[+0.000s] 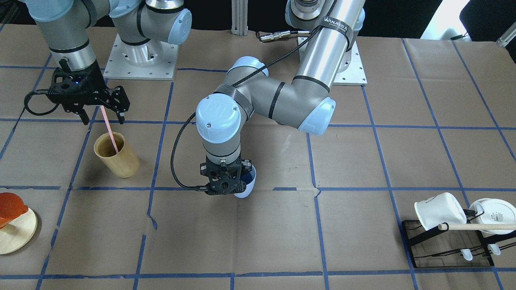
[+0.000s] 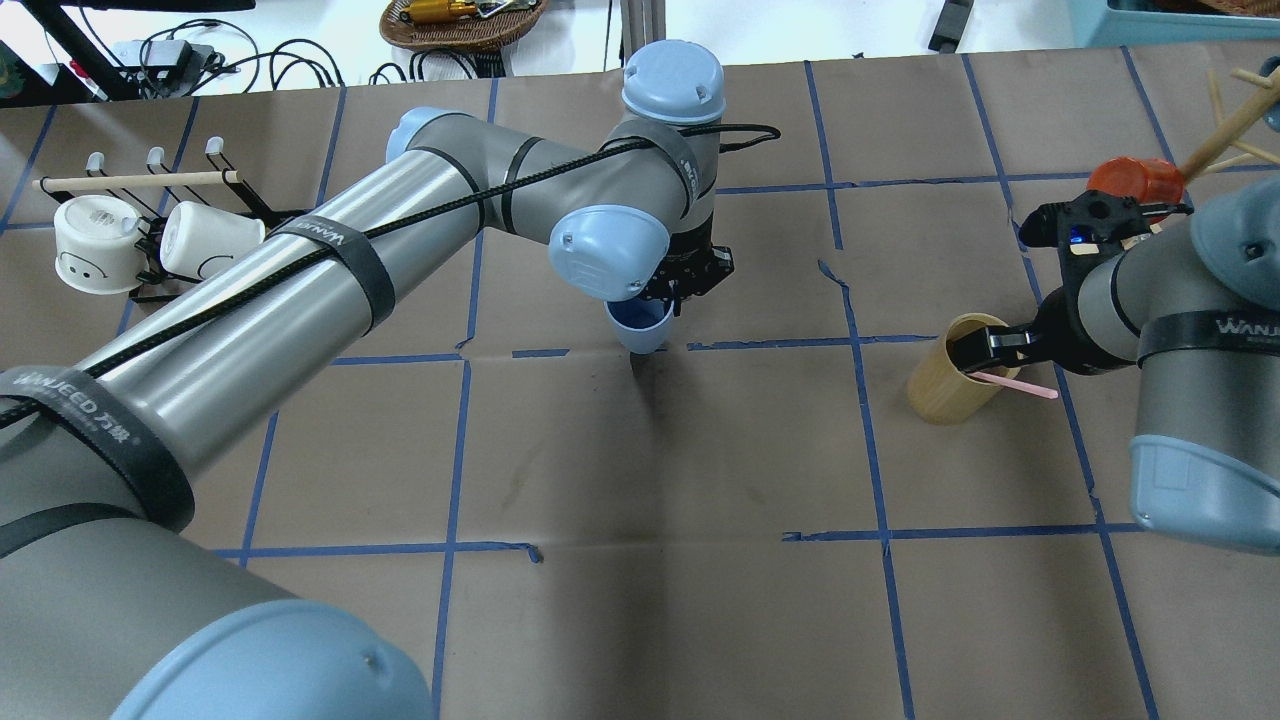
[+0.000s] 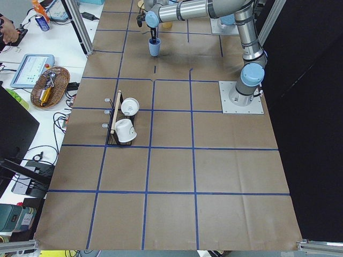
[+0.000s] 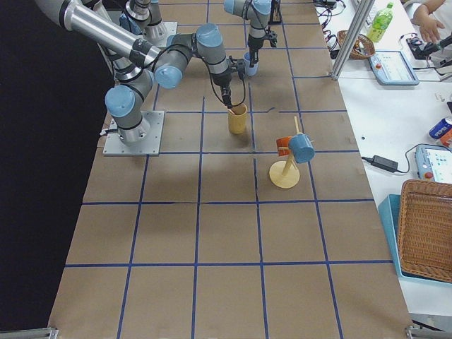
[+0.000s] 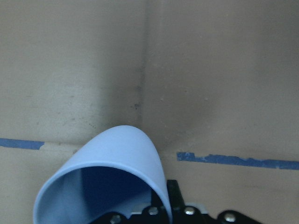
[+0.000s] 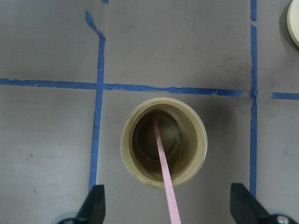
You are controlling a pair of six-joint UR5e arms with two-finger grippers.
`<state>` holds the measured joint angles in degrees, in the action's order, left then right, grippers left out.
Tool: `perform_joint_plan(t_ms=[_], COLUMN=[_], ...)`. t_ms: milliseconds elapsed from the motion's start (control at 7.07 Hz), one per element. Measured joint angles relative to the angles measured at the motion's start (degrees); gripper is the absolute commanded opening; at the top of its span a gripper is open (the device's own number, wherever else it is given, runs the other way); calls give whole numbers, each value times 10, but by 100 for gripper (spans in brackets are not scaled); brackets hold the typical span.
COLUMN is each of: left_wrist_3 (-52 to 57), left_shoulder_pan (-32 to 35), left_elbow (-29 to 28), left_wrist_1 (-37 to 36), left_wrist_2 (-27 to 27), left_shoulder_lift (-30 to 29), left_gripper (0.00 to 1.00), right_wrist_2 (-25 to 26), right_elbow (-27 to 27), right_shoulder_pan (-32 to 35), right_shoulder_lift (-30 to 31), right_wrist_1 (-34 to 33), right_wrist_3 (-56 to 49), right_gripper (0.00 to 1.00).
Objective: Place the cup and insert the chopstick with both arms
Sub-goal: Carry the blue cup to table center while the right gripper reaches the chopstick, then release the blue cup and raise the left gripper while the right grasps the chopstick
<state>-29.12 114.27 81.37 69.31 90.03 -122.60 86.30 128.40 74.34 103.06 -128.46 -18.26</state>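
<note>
My left gripper (image 1: 225, 188) is shut on the rim of the light blue cup (image 1: 247, 183) near the table's middle. It holds the cup slightly tilted, low over the paper, beside a blue tape line. The cup also shows in the overhead view (image 2: 640, 325) and the left wrist view (image 5: 112, 177). The pink chopstick (image 1: 109, 131) leans inside a tan wooden cup (image 1: 117, 155). My right gripper (image 1: 102, 119) hangs over that cup, open, with its fingers (image 6: 96, 203) wide apart on either side of the stick (image 6: 164, 172). It does not touch the stick.
A black rack (image 1: 447, 245) with two white mugs (image 1: 439, 211) and a wooden dowel (image 1: 475, 226) stands on my left side. A wooden stand (image 1: 16, 233) with an orange cup (image 1: 12, 205) stands on my right, near the tan cup.
</note>
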Motion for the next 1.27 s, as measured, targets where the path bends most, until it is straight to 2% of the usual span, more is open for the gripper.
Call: perform_joint_plan(t_ms=[142,425,566,849,1274], left_wrist_3=[-2,-23,-31,-35,9], left_shoulder_pan=[0,0,0,-2,-20], left_elbow=[0,-5,-6,-9,-24], left_wrist_1=[1,-2,-3,-4,21], left_wrist_2=[-1,-3,-3,-4,0], left_shoulder_lift=[-1,-10,-11,8,79], left_gripper=[99,100,100,100,100], right_wrist_2=[1,9,18,26,29], right_elbow=[2,3,3,3,1], right_shoulder_pan=[0,-1,-1,-1,-1], right_shoulder_lift=[0,0,1,1,2], right_wrist_1=[7,21,33,63,72], right_wrist_3=[0,0,-1,-2,-5], right_gripper=[70,38,29,22,21])
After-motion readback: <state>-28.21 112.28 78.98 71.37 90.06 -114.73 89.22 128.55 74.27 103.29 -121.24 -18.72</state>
